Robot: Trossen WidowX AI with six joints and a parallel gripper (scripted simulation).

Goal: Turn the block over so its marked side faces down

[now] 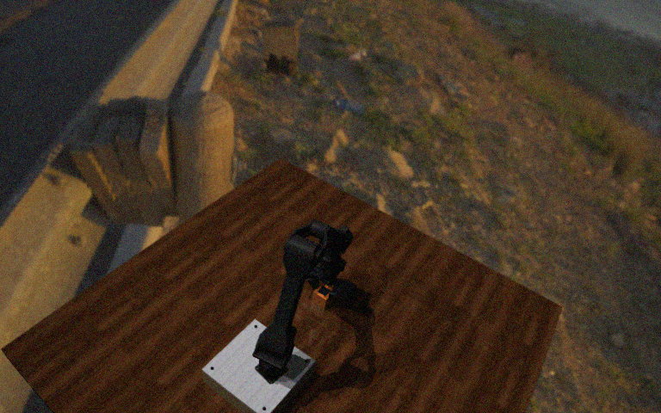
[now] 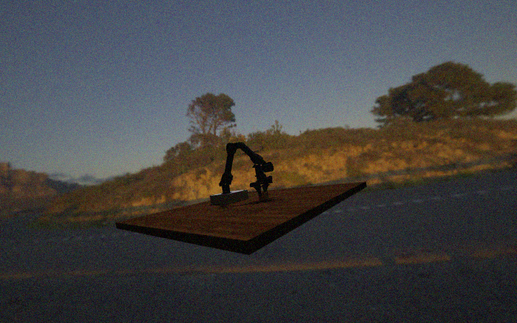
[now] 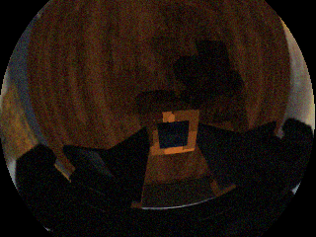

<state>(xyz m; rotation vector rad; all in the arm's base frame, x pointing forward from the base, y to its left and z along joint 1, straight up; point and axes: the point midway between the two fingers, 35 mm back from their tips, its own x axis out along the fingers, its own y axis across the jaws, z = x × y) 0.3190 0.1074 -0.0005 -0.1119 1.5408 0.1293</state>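
An orange-brown block (image 1: 320,304) (image 2: 263,196) (image 3: 193,118) is upright at the table top (image 1: 438,301) (image 2: 228,224) (image 3: 99,74), in front of the arm's base. Its dark square mark (image 3: 173,134) faces up, framed by an orange rim. My gripper (image 1: 322,290) (image 2: 262,192) (image 3: 170,126) points down and is shut on the block, with one finger on each side of its upper part. The fingers hide part of the block's sides. Its underside is hidden, and I cannot tell whether it touches the table.
The pale base plate (image 1: 238,367) (image 2: 228,197) carries the arm and stands near the block. The arm arches over from it and casts a shadow (image 1: 365,330) on the table. The table's edges drop off all around.
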